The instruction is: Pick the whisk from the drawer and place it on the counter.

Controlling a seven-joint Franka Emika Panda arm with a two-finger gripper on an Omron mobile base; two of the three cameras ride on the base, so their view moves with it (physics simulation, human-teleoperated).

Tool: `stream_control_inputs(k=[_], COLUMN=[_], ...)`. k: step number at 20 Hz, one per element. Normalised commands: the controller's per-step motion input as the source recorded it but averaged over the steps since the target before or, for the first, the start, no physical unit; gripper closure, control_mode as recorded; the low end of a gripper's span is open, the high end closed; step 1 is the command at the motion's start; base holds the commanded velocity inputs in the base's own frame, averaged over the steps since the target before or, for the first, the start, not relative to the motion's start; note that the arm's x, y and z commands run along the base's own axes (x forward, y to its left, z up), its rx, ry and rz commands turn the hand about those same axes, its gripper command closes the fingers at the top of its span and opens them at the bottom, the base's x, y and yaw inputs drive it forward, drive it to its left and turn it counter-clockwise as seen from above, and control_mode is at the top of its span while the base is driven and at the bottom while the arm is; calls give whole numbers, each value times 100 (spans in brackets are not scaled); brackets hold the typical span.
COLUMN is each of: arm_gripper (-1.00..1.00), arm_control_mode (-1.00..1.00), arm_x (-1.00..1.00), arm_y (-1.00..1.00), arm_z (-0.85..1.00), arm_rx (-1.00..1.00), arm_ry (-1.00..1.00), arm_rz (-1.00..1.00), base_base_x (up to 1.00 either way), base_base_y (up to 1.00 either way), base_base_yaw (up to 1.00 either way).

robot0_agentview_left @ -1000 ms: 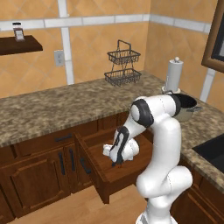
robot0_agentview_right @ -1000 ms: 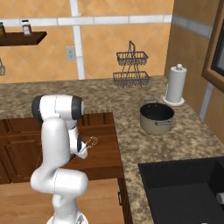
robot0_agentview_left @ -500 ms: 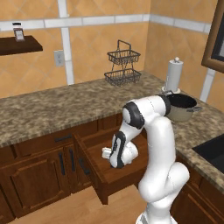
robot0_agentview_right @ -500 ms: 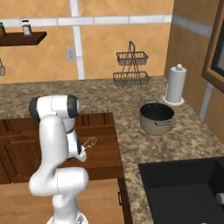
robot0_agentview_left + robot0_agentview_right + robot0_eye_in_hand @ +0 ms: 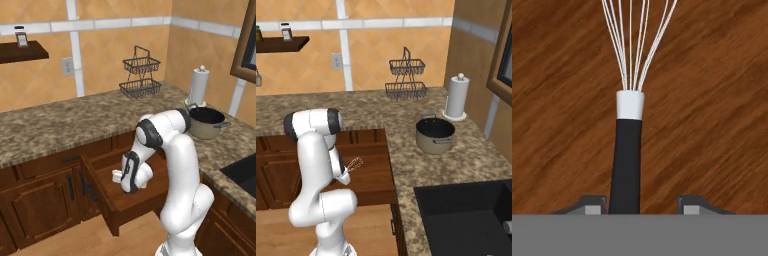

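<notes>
The whisk (image 5: 628, 150) lies flat on the wooden bottom of the open drawer (image 5: 562, 100), its silvery wires pointing away from the hand. My gripper (image 5: 642, 206) is open and straddles the black handle's end; the left fingertip sits close to the handle and a gap shows on the right. In the right base view the whisk (image 5: 355, 163) shows beside my lowered hand inside the drawer (image 5: 373, 175). The left base view has the gripper (image 5: 119, 176) down in the drawer (image 5: 100, 195), hiding the whisk. The granite counter (image 5: 65, 125) runs behind and to the right.
A grey pot (image 5: 435, 135) stands on the counter's right leg, with a paper towel roll (image 5: 457, 95) behind it. A two-tier wire basket (image 5: 406, 77) sits at the back. A dark sink (image 5: 461, 215) lies front right. Cabinet doors (image 5: 42, 210) flank the drawer.
The arm's elbow has swung left and the hand has sunk lower into the drawer, closing in on the whisk handle. The whisk has shifted a little to the left with the drawer.
</notes>
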Motion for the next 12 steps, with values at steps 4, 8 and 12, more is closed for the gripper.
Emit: stream_control_inputs(k=[4,8,12], arm_gripper=[100,100,100], arm_control_mode=[-100,-100,-100], arm_x=[-1,-1,0], arm_y=[0,-16,-28], arm_z=[0,57,100], arm_rx=[0,3,2], arm_ry=[0,0,0], arm_rz=[0,6,11], base_base_x=[0,0,0], base_base_y=[0,0,0], base_base_yaw=[0,0,0])
